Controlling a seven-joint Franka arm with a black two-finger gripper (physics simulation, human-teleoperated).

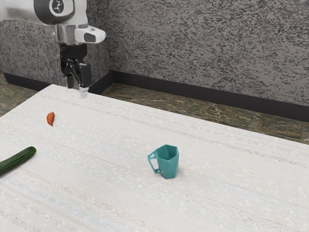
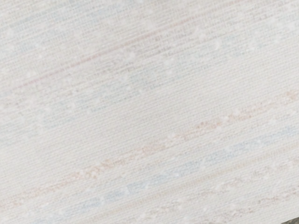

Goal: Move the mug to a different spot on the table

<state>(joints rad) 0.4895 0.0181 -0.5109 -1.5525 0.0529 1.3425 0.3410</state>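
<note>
**Well away from the gripper, a teal mug stands alone on the counter**

Over the far corner of the counter point(image 1: 231, 193), the gripper point(image 1: 79, 89) hangs pointing straight down, a little above the surface. It has hold of nothing. Whether it is open or closed cannot be told from this side angle.

The mug point(image 1: 164, 162) stands well apart from the gripper, nearer the camera and toward the exterior view's right. It is teal all over and upright, with its open mouth facing up. Its walls are cut into flat, angular facets and narrow slightly toward the base. An angular loop handle of the same teal juts out toward the exterior view's left, the side the gripper is on.

A small orange-red piece point(image 1: 50, 118) lies on the counter near the gripper, below it in the exterior view. A dark green cucumber point(image 1: 17, 160) lies farther from the gripper, at the exterior view's left edge. Both are well apart from the mug.

The wrist view looks onto the pale, streaked counter surface point(image 2: 149, 112) beneath the hand.
</note>
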